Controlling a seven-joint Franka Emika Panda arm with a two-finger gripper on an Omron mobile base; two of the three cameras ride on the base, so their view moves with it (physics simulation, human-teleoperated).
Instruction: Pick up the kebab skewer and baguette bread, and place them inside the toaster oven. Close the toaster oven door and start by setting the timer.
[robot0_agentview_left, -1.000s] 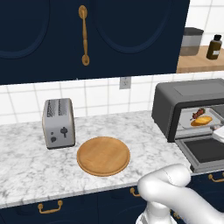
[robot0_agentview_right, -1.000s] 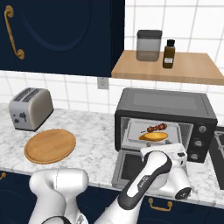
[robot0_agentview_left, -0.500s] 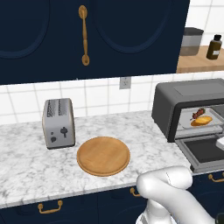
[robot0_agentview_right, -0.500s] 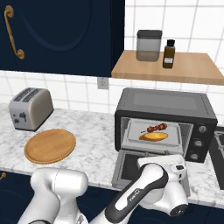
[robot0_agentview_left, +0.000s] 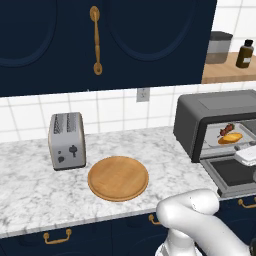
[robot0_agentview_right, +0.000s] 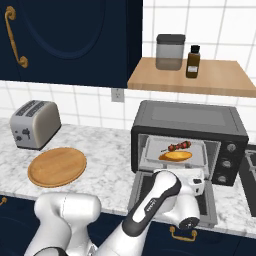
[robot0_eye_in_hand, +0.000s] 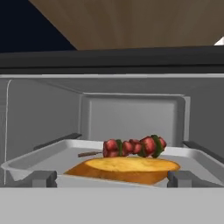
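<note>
**Now: food on the tray, oven door down**

The baguette lies on the tray inside the toaster oven, with the skewer just behind it. The door hangs open. The gripper faces the tray from the near side, fingers wide apart and holding nothing.

The toaster oven looks like matt dark grey metal, with a smooth pale metal tray inside. Counter is glossy-ish white marble with grey veins, and the round board at its 6 o'clock edge is smooth wood. The little toaster looks like brushed silver metal.
</note>
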